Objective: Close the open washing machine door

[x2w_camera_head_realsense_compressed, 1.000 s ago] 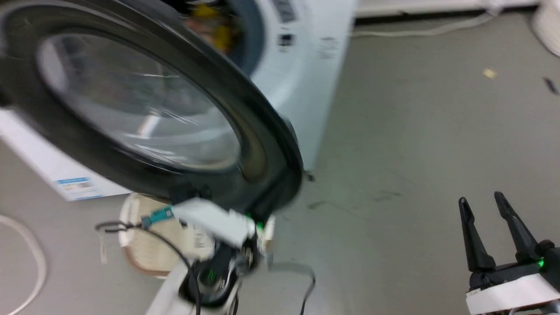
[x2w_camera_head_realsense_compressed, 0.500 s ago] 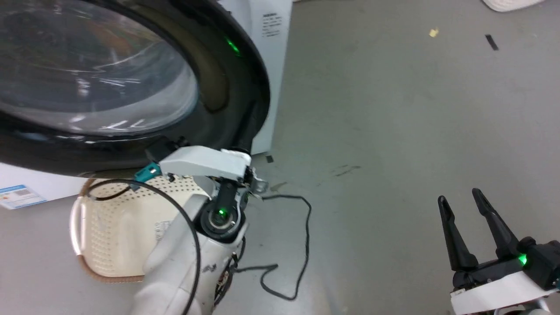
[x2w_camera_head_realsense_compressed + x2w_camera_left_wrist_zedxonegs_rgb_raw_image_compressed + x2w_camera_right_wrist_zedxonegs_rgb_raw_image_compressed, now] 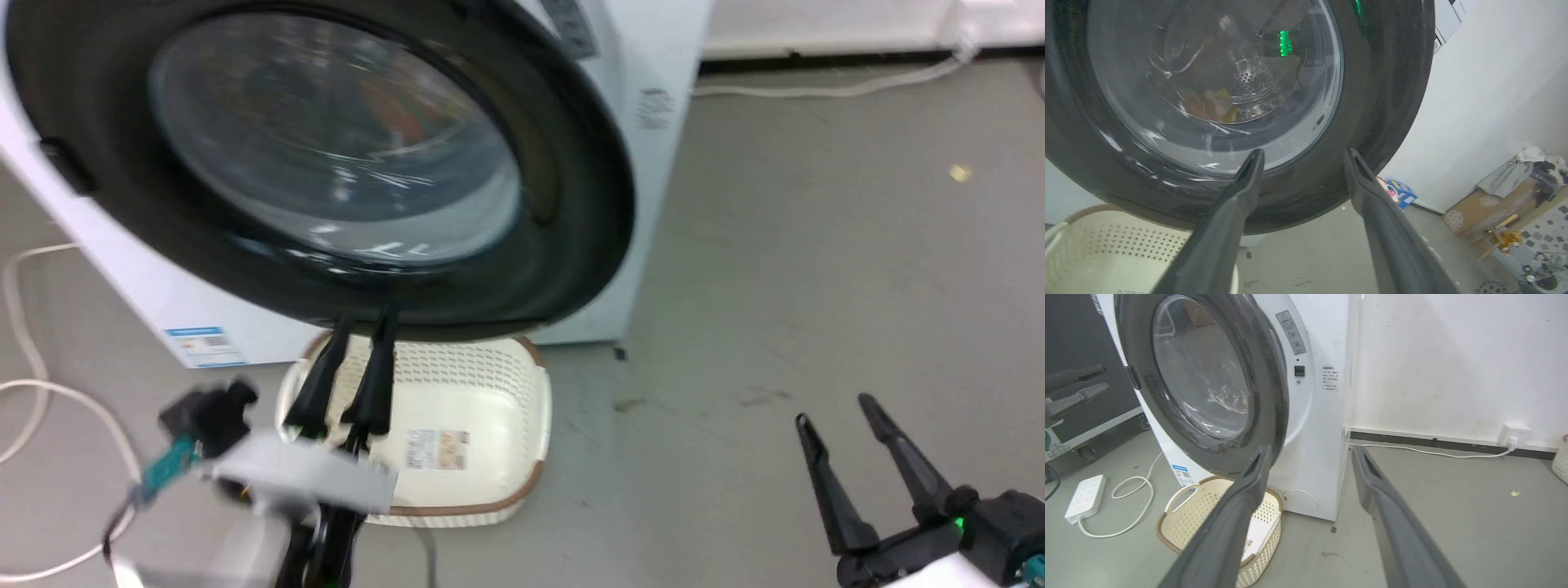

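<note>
My left end effector (image 3: 363, 320), fingers apart, below the round glossy black washing machine door (image 3: 584, 204): probably stiff, slick, best pushed on its rim.

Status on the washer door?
Left pincer open, tips at lower rim of glossy black round door. Right pincer open, empty. Door ajar off white washing machine. Cream perforated basket beneath it.

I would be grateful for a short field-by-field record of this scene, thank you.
door: ajar, latch hole on washer uncovered
left end effector: open, tips at door's lower rim, contact unclear
right end effector: open, empty, apart from washer
basket: on floor below door
</note>
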### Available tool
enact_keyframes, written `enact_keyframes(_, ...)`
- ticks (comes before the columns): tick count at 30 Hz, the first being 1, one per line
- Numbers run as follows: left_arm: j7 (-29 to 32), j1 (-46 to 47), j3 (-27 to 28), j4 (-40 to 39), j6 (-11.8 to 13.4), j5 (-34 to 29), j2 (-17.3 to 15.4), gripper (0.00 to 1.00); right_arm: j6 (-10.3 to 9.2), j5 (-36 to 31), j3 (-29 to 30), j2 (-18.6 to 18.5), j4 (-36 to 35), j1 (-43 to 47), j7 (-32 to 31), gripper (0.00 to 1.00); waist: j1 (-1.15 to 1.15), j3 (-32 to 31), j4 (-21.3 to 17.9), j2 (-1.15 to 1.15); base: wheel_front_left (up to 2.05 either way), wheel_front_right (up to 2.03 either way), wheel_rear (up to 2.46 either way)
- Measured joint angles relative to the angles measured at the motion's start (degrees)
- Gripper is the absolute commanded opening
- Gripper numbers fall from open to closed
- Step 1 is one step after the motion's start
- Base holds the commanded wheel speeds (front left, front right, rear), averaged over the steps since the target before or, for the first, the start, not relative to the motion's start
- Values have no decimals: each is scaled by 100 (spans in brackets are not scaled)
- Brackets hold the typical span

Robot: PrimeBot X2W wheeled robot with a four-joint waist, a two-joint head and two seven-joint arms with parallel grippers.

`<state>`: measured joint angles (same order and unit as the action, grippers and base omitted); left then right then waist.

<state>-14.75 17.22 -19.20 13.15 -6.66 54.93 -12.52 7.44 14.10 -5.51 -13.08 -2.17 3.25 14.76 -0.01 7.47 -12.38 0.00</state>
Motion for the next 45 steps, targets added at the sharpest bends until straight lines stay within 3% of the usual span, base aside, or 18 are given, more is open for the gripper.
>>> enact_keyframes(1, 0, -434, 363, -341, 155, -900, 33, 100, 0, -2, -51, -43, -22, 38, 1, 100, 0, -103, 181, 0, 0, 0, 0)
enact_keyframes(2, 0, -434, 363, -341, 155, -900, 33, 100, 0, -2, -51, -43, -22, 38, 1, 100, 0, -103, 181, 0, 0, 0, 0)
enact_keyframes(3, 0, -817, 610, -656, 392, -1912, 44, 100, 0, -3, -105, -82, -31, 76, 0, 100, 0, -201, 348, 0, 0, 0, 0)
enact_keyframes(4, 0, -817, 610, -656, 392, -1912, 44, 100, 0, -3, -105, -82, -31, 76, 0, 100, 0, -201, 348, 0, 0, 0, 0)
enact_keyframes(5, 0, -1162, 936, -934, 636, -2637, 114, 100, 0, -3, -158, -113, -31, 119, 0, 100, 0, -295, 505, 0, 0, 0, 0)
enact_keyframes(6, 0, -1162, 936, -934, 636, -2637, 114, 100, 0, -3, -158, -113, -31, 119, 0, 100, 0, -295, 505, 0, 0, 0, 0)
enact_keyframes(8, 0, -1608, 1325, -1315, 806, -3344, 336, 100, 0, -10, -225, -141, -31, 142, 0, 100, 0, -412, 717, 0, 0, 0, 0)
enact_keyframes(11, 0, -1861, 1448, -1483, 795, -3711, 492, 100, 0, -31, -208, -140, -31, 166, 1, 100, -1, -466, 849, 0, 0, 0, 0)
enact_keyframes(12, 0, -2037, 1462, -1616, 767, -4175, 549, 100, 0, -53, -213, -148, -30, 182, 0, 100, 0, -494, 980, 0, 0, 0, 0)
enact_keyframes(17, 0, -2299, 1563, -1788, 825, -4608, 806, 100, 0, -88, -438, -254, -23, 202, 1, 100, 0, -469, 1297, 0, 0, 0, 0)
enact_keyframes(18, 0, -2307, 1533, -1786, 823, -4713, 822, 100, 0, -77, -514, -313, -20, 199, 0, 92, 0, -436, 1354, 0, 0, 0, 0)
enact_keyframes(19, 0, -2305, 1492, -1786, 822, -4821, 825, 100, 0, -87, -598, -390, -29, 183, 0, 11, 0, -386, 1402, 0, 0, 0, 0)
enact_keyframes(20, 0, -2305, 1492, -1786, 822, -4821, 825, 100, 0, -87, -598, -390, -29, 183, 0, 0, 0, -386, 1402, 0, 0, 0, 0)
enact_keyframes(27, 0, -2090, 1243, -1775, 883, -5154, 900, 100, 1, 390, -1113, -1277, -81, -676, -21, 0, 2, 190, 1628, 0, 0, 0, 0)
enact_keyframes(30, 0, -2034, 1132, -1722, 1087, -5166, 944, 100, 1, 904, -1475, -1981, 45, -1625, -172, 0, 2, 566, 1711, 0, 0, 0, 0)
enact_keyframes(31, 0, -2034, 1132, -1722, 1087, -5166, 944, 100, 1, 904, -1475, -1981, 45, -1625, -172, 0, 2, 566, 1711, 0, 0, 0, 0)
enact_keyframes(35, 0, -1803, 892, -1766, 1276, -5166, 950, 100, 1, 1482, -2094, -2660, 415, -2812, -208, 0, 2, 987, 1828, 0, 0, 0, 0)
enact_keyframes(45, 0, -1559, 511, -1881, 1564, -5033, 961, 100, 16, 2429, -2789, -2972, 1443, -4441, -177, 0, 2, 1437, 2048, 0, 0, 0, 0)
